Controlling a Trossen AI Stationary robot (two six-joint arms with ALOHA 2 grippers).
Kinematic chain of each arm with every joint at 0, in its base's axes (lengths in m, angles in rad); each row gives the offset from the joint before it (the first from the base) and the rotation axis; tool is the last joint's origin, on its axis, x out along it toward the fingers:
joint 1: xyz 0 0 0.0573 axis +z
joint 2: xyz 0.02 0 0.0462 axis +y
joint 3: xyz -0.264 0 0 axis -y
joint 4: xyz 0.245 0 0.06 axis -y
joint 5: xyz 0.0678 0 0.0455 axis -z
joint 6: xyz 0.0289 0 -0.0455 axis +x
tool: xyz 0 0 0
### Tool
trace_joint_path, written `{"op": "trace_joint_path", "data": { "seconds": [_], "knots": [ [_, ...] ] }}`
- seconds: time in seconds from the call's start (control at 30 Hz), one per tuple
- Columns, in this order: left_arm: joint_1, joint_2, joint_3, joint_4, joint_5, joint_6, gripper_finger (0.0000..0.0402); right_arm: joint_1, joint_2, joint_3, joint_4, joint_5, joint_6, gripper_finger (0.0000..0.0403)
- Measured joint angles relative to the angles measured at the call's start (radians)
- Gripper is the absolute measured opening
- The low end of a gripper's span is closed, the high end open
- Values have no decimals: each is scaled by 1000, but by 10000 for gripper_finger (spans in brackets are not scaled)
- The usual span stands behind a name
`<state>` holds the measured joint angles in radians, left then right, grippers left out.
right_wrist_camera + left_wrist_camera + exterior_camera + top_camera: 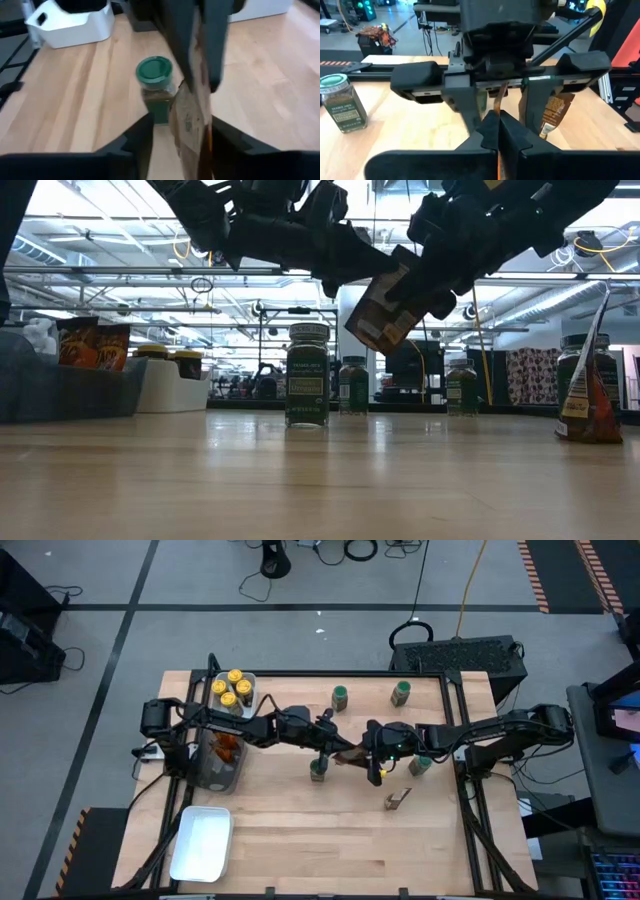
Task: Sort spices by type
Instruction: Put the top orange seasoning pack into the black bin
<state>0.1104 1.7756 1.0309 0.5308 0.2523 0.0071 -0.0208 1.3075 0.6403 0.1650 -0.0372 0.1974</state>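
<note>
At far left, the white tray [246,677] holds 4 yellow-lidded jars [231,688], grouped by type. Just below it the dark grey tray [205,775] holds orange-brown packets [228,746]. A 2nd white tray [202,842] lies at the near-left bench corner.

At centre, above the bench [300,830], a handover appears under way. The left tool [336,748] is closed tight on the edge of a brown spice packet [385,315], held clear of the bench. The right tool [366,754] straddles the same packet with fingers parted, apparently releasing it so the left arm can carry it to the grey tray.

A green-lidded jar [307,375] stands to the left of the packet; contact is a risk.

Further right, 3 green-lidded jars [401,693] and 1 upright packet [396,800] stand unsorted.
</note>
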Motion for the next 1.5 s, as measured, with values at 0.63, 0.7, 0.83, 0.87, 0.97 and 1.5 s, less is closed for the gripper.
{"op": "trace_joint_path", "data": {
  "seconds": [0.63,0.7,0.83,0.87,0.97,1.5],
  "knots": [
    [64,-109,0,-113,4,72,1,-87,-180,0,-228,54,11,258],
    [76,-143,1,-180,4,97,1,-91,-200,0,-250,92,16,258],
    [102,-208,-15,-247,-10,142,1,-91,-217,0,-299,171,26,258],
    [107,-225,-23,-231,-10,153,1,-92,-217,0,-305,174,26,258],
    [127,-288,-69,-205,-20,156,0,-91,-215,0,-319,174,26,258],
    [115,-581,-640,275,-221,-53,0,-90,-212,0,-301,194,29,258]
  ]
}}
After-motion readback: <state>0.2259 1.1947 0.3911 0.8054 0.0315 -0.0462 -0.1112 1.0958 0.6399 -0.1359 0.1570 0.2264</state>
